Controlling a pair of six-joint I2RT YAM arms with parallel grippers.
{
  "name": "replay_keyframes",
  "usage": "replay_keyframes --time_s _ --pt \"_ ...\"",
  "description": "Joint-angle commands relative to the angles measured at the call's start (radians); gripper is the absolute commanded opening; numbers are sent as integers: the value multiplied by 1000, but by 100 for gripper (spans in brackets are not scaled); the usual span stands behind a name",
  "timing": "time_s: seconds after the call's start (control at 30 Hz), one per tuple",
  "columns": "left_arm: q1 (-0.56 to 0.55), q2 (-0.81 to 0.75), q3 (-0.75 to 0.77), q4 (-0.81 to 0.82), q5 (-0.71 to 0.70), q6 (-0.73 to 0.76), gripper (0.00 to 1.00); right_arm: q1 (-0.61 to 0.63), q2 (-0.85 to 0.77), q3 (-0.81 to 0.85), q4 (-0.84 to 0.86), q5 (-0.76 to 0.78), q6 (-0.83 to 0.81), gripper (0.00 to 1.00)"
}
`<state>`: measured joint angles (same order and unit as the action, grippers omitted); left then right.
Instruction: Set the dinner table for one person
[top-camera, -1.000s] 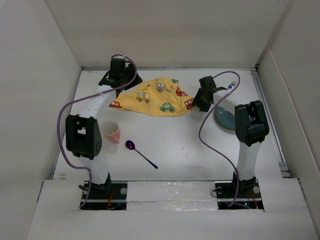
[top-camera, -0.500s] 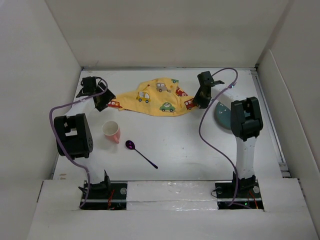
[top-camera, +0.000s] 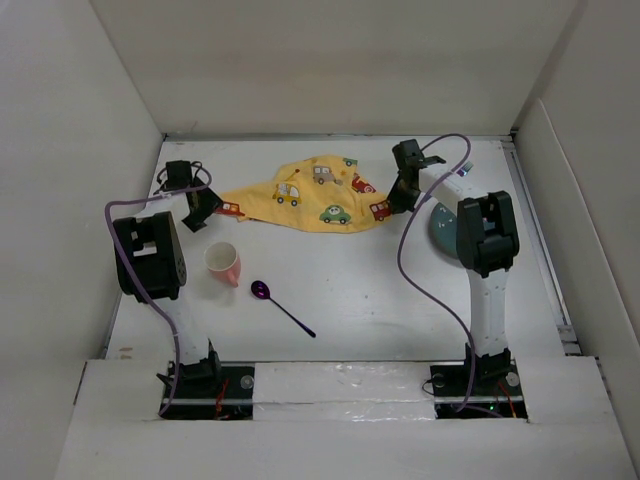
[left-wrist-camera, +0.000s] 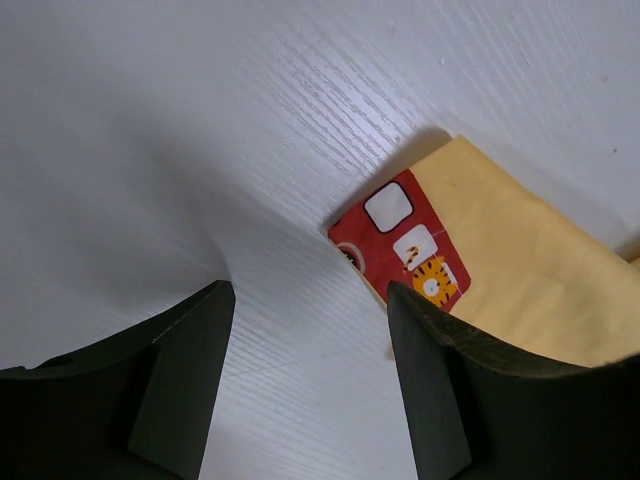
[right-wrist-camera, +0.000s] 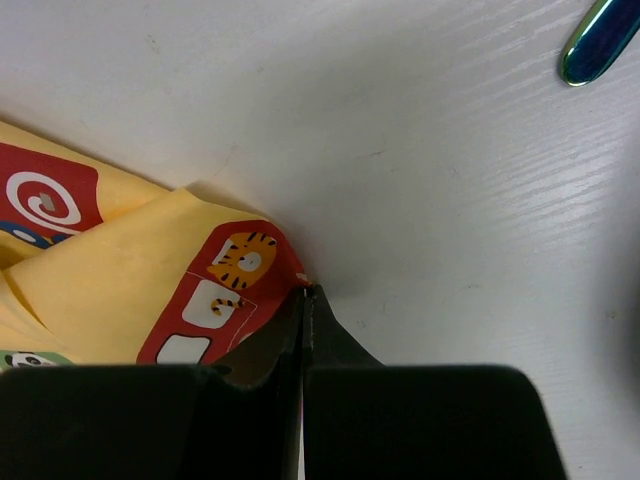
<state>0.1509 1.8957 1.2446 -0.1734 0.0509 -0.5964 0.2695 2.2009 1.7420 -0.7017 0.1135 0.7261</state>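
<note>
The dinner table (top-camera: 380, 300) is taking up the whole floor of the overhead view, with the arm bases sitting at its six o'clock edge. The yellow car-print placemat (top-camera: 310, 195) is lying rumpled toward twelve o'clock, not yet flat, and both arms are reaching for its ends, which suggests they are working to spread it as the base of the setting.

The right gripper (top-camera: 398, 200) is sitting at the placemat's three o'clock corner. In its wrist view the fingers (right-wrist-camera: 330, 350) are pressing together with no gap, and the red-bordered corner is disappearing under them, so it appears to be pinching the cloth. The left gripper (top-camera: 203, 208) is hovering at the nine o'clock corner. Its fingers (left-wrist-camera: 170, 380) are standing wide apart, holding nothing, with the cloth corner lying on the table just ahead of the right-hand one, so this looks like lining up for a grasp.

The teal plate (top-camera: 443, 235) is waiting at four o'clock of the placemat, partly hidden by the right arm, with its visible part bare. The pink cup (top-camera: 222, 262) is sitting at eight o'clock and is showing a pale interior that looks empty. The purple spoon (top-camera: 282, 306) is lying apart at six o'clock. A glossy blue-green utensil tip (right-wrist-camera: 598, 40) is showing in the right wrist view.
</note>
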Motion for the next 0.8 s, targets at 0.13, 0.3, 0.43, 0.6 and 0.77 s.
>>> replay_keyframes --time_s 0.13,0.3,0.43,0.6,0.77 --pt "3 72 59 9 -5 4 55 -10 -61 -76 102 -40 -24 0" --pt "-16 129 104 12 15 12 44 8 -81 -111 142 -61 -21 0" --pt "-40 180 145 -11 29 21 33 8 -104 -118 172 -78 -19 0" --pt "-40 195 148 -18 29 53 9 8 -127 -76 179 -92 -24 0" --pt "-40 172 150 -23 36 64 0 8 -141 -45 180 -106 -22 0"
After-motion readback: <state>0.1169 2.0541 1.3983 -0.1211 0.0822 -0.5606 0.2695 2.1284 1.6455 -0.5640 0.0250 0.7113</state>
